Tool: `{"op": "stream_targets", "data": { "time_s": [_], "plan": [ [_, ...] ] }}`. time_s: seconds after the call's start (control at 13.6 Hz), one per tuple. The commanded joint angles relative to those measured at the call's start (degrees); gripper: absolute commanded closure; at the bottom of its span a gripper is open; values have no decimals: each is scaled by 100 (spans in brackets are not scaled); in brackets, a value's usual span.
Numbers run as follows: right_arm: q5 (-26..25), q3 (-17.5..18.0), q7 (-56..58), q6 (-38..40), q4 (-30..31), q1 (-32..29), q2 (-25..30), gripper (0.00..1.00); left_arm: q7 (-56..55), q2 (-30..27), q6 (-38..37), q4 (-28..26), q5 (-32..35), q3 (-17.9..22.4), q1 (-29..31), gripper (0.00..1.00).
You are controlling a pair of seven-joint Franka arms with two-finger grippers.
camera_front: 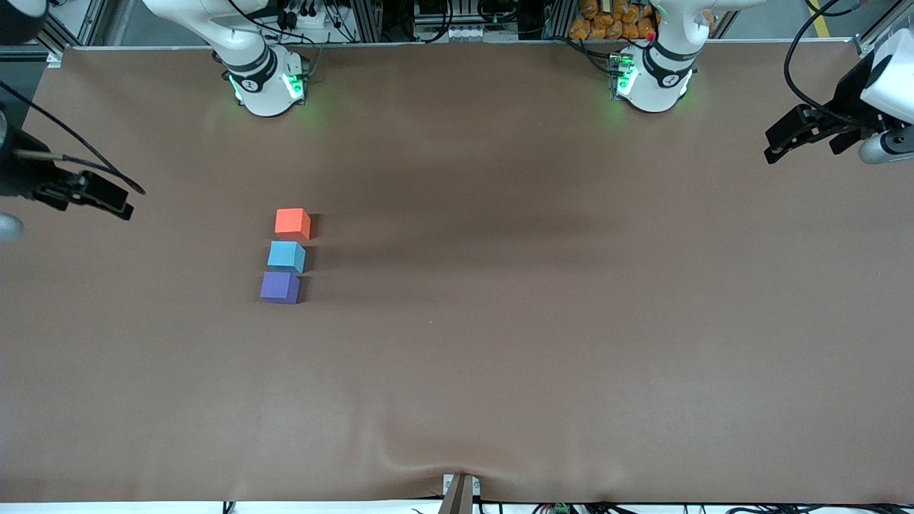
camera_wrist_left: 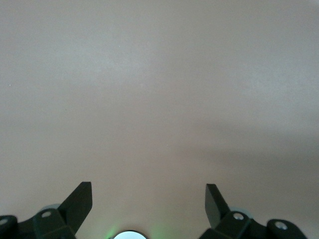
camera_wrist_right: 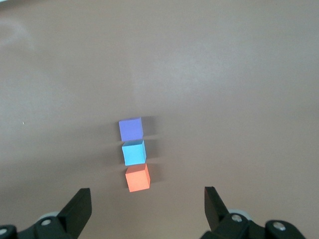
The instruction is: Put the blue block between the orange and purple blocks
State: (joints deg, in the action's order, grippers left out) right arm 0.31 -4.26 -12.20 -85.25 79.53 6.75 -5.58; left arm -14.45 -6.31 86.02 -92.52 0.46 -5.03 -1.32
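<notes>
The orange block [camera_front: 292, 223], the blue block [camera_front: 285, 255] and the purple block [camera_front: 280, 288] lie in a close row on the brown table, toward the right arm's end. The blue block sits between the other two, the orange one farthest from the front camera. The right wrist view shows the same row: purple [camera_wrist_right: 130, 129], blue [camera_wrist_right: 134, 152], orange [camera_wrist_right: 137, 178]. My right gripper [camera_front: 125, 203] is open and empty, up over the table's right-arm end; it also shows in its wrist view [camera_wrist_right: 147, 196]. My left gripper [camera_front: 771, 146] is open and empty over the left-arm end, seeing only bare table [camera_wrist_left: 148, 191].
The brown table cover [camera_front: 500, 321] has a small wrinkle at its edge nearest the front camera. The two arm bases [camera_front: 265, 82] [camera_front: 653, 78] stand along the edge farthest from that camera.
</notes>
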Motion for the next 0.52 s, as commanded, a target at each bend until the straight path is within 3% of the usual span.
{"op": "stream_targets", "data": {
  "time_s": [0.0,0.22,0.44],
  "plan": [
    [13,241,-90,-780,1316,-287,846,0,153,-90,-6,-65,86,-33,53,0],
    [-13,330,-3,-713,1259,-393,830,0,144,-116,-50,-82,77,-33,62,0],
    [-92,347,15,-266,661,-481,716,0,38,-108,-85,-100,77,-42,62,0]
  ]
}}
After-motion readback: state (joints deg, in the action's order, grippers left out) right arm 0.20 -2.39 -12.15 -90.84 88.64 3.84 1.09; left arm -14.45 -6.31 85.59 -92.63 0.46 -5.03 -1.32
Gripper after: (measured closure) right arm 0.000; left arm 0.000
